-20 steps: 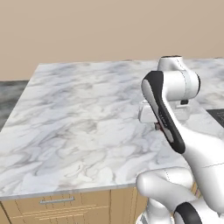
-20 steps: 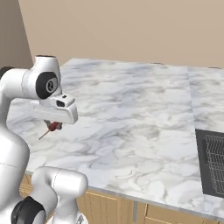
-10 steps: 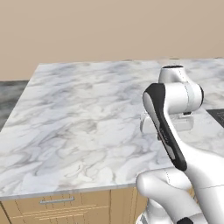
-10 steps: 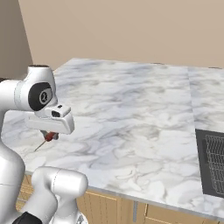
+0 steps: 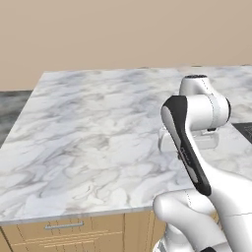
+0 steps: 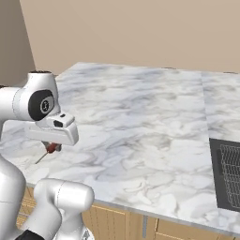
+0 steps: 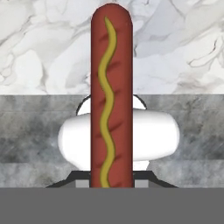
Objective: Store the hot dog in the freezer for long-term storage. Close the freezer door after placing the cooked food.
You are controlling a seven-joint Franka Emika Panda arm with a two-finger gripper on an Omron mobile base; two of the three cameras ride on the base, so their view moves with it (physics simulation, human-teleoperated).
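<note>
Since one second ago the arm has drawn the gripper (image 6: 50, 149) back and lower toward the near edge of the marble counter (image 6: 140, 122), and it is clenched on the hot dog (image 7: 111, 96), which stands along the hand with a yellow mustard line.

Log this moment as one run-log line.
phase: carrying | gripper: shut on hot dog | position: above marble counter edge | freezer: hot dog not yet stored
</note>
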